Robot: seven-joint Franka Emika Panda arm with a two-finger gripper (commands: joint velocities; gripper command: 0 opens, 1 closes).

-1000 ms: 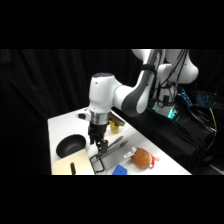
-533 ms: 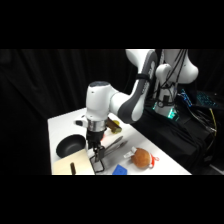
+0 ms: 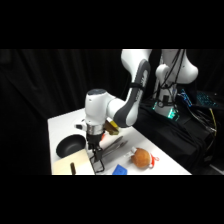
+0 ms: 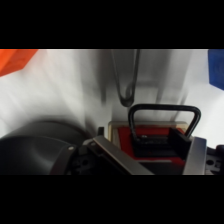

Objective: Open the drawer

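Since a second ago, the gripper (image 3: 95,159) has sunk lower to the drawer (image 3: 75,167) at the table's (image 3: 62,125) front edge. Both views show its black handle (image 4: 164,121); jaws' spread cannot be told.

I see the arm (image 3: 131,102) as smooth, glossy white plastic shell. The tabletop (image 3: 60,127) looks matt white. The drawer (image 3: 65,167) has a pale, matt wood look, and its handle (image 4: 164,117) is smooth black with a faint sheen. The pan (image 3: 70,145) is dull black. The tongs (image 4: 127,75) shine like bare metal.
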